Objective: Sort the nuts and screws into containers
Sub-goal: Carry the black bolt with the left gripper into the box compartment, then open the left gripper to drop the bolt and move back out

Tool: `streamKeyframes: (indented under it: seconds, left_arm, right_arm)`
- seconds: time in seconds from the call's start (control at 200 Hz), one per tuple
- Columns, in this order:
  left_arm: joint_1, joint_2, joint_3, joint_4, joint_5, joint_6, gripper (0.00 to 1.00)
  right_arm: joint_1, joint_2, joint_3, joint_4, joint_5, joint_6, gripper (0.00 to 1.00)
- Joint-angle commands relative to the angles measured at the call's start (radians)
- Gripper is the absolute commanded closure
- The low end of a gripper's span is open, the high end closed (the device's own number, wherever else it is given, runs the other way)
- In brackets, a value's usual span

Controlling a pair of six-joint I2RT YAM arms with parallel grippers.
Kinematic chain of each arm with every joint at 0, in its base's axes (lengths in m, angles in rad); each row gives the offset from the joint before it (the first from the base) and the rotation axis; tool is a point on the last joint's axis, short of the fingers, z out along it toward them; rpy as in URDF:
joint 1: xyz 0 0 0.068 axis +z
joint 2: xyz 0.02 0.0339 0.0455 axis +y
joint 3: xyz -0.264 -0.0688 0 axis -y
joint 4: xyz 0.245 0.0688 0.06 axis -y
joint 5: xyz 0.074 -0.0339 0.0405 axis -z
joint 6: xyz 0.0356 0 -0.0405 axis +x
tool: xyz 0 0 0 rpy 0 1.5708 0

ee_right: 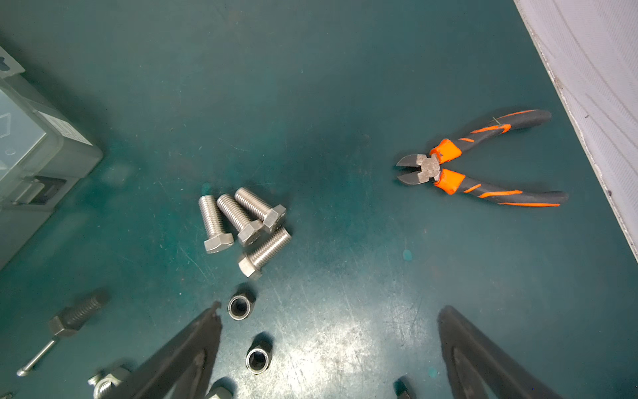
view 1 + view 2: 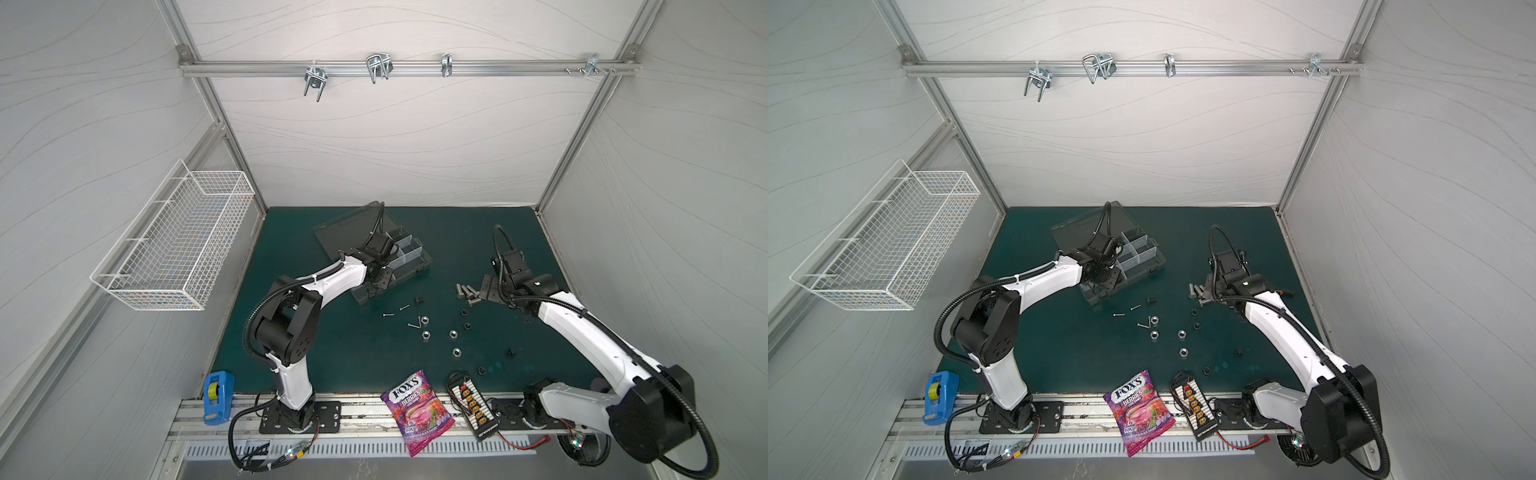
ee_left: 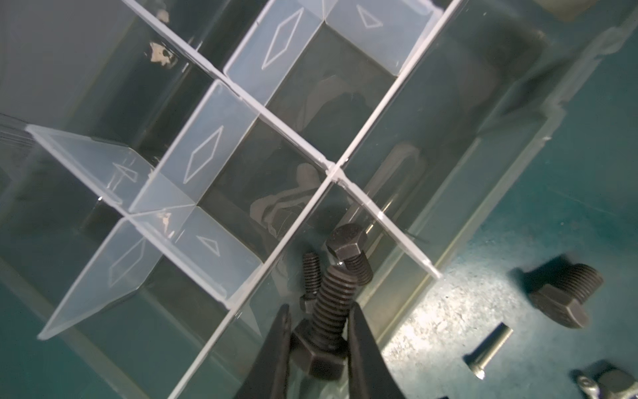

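Nearest the camera, in the lower middle of a top view, silver nuts (image 2: 425, 335) and black nuts (image 2: 468, 325) lie scattered on the green bench (image 2: 353, 353), with thin screws (image 2: 388, 315) just left of them. Farther up and right of centre, the right claw (image 1: 331, 345) hangs wide open and empty above the bench, near a cluster of four silver bolts (image 1: 245, 224). Farther again, at mid-frame, the left claw (image 3: 319, 321) is clamped on a black bolt (image 3: 331, 290), pinching it by its head, the shank sticking out past the fingertips, over the near end of the organizer box (image 2: 417, 266). The compartment (image 3: 390, 276) beneath it holds two black bolts (image 3: 347, 241), so this looks like the drop. To do it well, bring the tilted bolt low between the clear dividers, keep its head inside the outer wall, then part the claw gently so the bolt settles with its likes and does not bounce out onto the bench.
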Motion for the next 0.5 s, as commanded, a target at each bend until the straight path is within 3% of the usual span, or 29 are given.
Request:
streamKeyframes:
  seconds: [0.0, 0.2, 0.495]
  left_arm:
    - [0.008, 0.017, 0.0, 0.035, -0.009, -0.019, 0.77]
    - [0.008, 0.007, -0.002, 0.034, -0.005, -0.033, 0.6]
    - [-0.002, -0.074, -0.008, 0.034, 0.046, -0.06, 0.56]
  right_arm:
    - [0.004, -0.009, 0.0, -0.004, 0.003, 0.01, 0.01]
    - [0.005, -0.012, 0.0, -0.005, 0.004, 0.01, 0.01]
    - [0.004, -0.011, -0.001, -0.004, 0.005, 0.011, 0.01]
